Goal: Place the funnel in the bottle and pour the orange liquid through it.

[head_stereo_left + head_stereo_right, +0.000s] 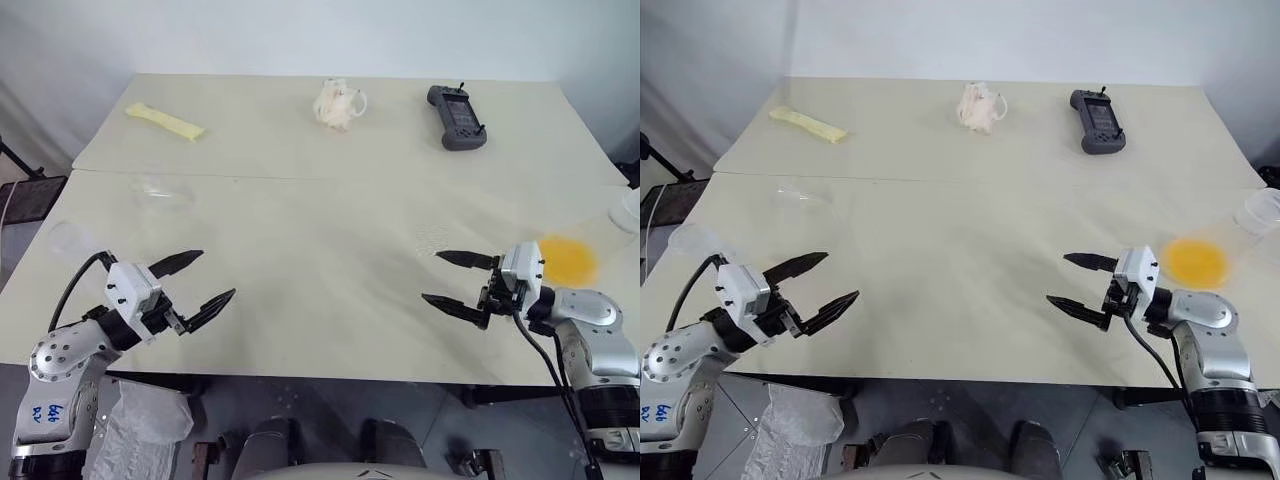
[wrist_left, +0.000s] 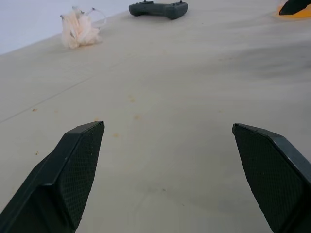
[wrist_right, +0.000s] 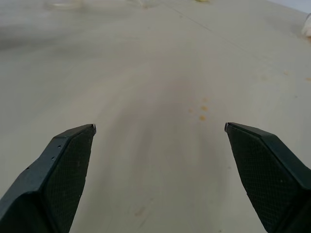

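Orange liquid (image 1: 567, 260): pooled in a clear vessel just behind the right gripper (image 1: 431, 275), on its outer side; kept close, probably, for the pour.
Funnel, bottle: among faint clear shapes (image 1: 160, 190) beyond the left gripper (image 1: 216, 273); cannot tell which is which.
Right jaws: spread wide, empty, level above the table (image 1: 320, 230).
Left jaws: likewise apart, nothing between; poised, likely, to fetch.

One controller (image 1: 456, 117), one sponge (image 1: 165, 121), perhaps two clear containers (image 1: 164, 190).
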`<state>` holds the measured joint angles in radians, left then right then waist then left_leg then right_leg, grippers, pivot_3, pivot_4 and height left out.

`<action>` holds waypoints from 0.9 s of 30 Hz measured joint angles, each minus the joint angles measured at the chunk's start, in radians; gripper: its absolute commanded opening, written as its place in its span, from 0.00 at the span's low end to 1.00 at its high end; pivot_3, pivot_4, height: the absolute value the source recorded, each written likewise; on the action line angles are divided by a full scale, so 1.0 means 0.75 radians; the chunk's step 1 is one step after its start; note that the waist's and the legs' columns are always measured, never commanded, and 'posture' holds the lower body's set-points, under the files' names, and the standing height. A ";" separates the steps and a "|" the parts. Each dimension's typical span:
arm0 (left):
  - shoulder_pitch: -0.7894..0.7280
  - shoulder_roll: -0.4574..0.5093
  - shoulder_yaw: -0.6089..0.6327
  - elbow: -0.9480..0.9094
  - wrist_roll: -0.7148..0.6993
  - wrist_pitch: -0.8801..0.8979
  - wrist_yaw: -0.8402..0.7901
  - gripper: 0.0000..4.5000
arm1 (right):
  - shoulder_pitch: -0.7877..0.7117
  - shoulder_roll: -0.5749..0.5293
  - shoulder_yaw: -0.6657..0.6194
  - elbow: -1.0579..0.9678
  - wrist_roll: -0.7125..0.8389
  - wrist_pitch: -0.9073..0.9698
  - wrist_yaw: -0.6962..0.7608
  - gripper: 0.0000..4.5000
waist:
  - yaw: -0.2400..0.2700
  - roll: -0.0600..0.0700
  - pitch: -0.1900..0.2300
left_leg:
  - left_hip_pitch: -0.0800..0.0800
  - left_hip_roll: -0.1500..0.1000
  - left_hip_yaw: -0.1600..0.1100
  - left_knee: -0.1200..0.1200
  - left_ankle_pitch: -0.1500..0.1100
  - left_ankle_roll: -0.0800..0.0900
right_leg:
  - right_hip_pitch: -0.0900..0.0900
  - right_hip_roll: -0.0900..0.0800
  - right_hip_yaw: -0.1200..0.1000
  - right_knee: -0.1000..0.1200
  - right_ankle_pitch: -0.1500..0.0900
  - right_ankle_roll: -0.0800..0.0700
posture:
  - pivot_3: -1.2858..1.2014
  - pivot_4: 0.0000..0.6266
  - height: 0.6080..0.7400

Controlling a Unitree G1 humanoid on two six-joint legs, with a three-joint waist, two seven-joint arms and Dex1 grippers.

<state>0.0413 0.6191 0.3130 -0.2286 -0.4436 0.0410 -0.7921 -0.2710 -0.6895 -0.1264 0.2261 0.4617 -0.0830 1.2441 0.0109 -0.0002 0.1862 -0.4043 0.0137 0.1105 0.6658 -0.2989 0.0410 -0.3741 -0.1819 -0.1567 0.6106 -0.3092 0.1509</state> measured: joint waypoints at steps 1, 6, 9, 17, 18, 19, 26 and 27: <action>-0.001 0.000 0.001 0.000 0.001 -0.002 0.006 1.00 | 0.000 0.000 0.000 0.003 0.000 -0.002 0.002 0.99 | 0.000 0.000 0.000 | 0.000 0.000 0.000 0.000 0.000 0.000 | 0.000 0.000 0.000 0.000 0.000 0.000 | 0.52 0.24 1.00; 0.070 -0.046 0.082 -0.084 -0.043 0.069 0.121 1.00 | -0.005 0.069 0.004 -0.015 0.008 0.011 -0.019 0.99 | -0.013 0.000 0.000 | 0.000 0.001 -0.001 0.000 0.000 0.000 | 0.000 0.000 0.000 0.001 0.000 0.000 | 0.52 0.24 1.00; 0.189 -0.072 0.158 -0.139 -0.102 0.160 0.175 1.00 | -0.015 0.112 0.009 -0.053 0.018 0.041 -0.039 0.99 | -0.024 0.000 0.000 | 0.001 0.001 0.000 -0.001 -0.001 -0.001 | 0.000 0.000 0.000 0.001 0.000 0.000 | 0.52 0.24 1.00; 0.508 -0.539 0.407 -0.236 -0.114 0.035 0.512 1.00 | -0.176 0.275 0.092 -0.129 0.041 0.127 -0.084 0.99 | -0.021 -0.001 0.000 | 0.001 0.001 0.000 0.000 -0.002 0.000 | 0.000 0.000 0.001 -0.001 0.000 0.000 | 0.52 0.24 1.00; 0.539 -0.608 0.442 -0.251 -0.114 0.023 0.587 1.00 | -0.211 0.302 0.115 -0.131 0.040 0.151 -0.096 0.99 | -0.020 -0.002 0.001 | 0.000 0.002 -0.001 0.001 -0.002 0.000 | 0.000 0.000 0.001 0.000 0.000 0.000 | 0.52 0.24 1.00; 0.547 -0.658 0.469 -0.256 -0.114 0.014 0.646 1.00 | -0.241 0.325 0.127 -0.135 0.041 0.170 -0.106 0.99 | -0.016 -0.002 0.001 | 0.000 0.002 -0.002 0.001 -0.002 0.000 | 0.001 0.000 0.000 0.000 0.000 0.000 | 0.52 0.24 1.00; 0.513 -0.689 0.514 -0.264 -0.156 0.025 0.818 1.00 | -0.300 0.380 0.178 -0.144 0.039 0.239 -0.139 0.99 | 0.018 -0.006 -0.002 | -0.001 0.000 -0.003 0.003 -0.004 0.002 | 0.001 -0.002 0.000 -0.001 0.000 0.000 | 0.52 0.24 1.00; 0.481 -0.659 0.512 -0.262 -0.160 0.045 0.830 1.00 | -0.300 0.380 0.177 -0.142 0.038 0.239 -0.141 0.99 | 0.018 -0.006 -0.002 | -0.001 0.000 -0.003 0.003 -0.004 0.002 | 0.001 -0.002 -0.001 0.000 0.000 0.000 | 0.52 0.24 1.00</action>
<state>0.4022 0.1249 0.6973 -0.4253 -0.5639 0.0746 -0.1698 -0.4960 -0.4048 0.0067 0.1200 0.4901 0.0963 1.1386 0.0241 -0.0049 0.1848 -0.4052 0.0138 0.1083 0.6684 -0.3020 0.0426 -0.3734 -0.1833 -0.1574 0.6108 -0.3092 0.1506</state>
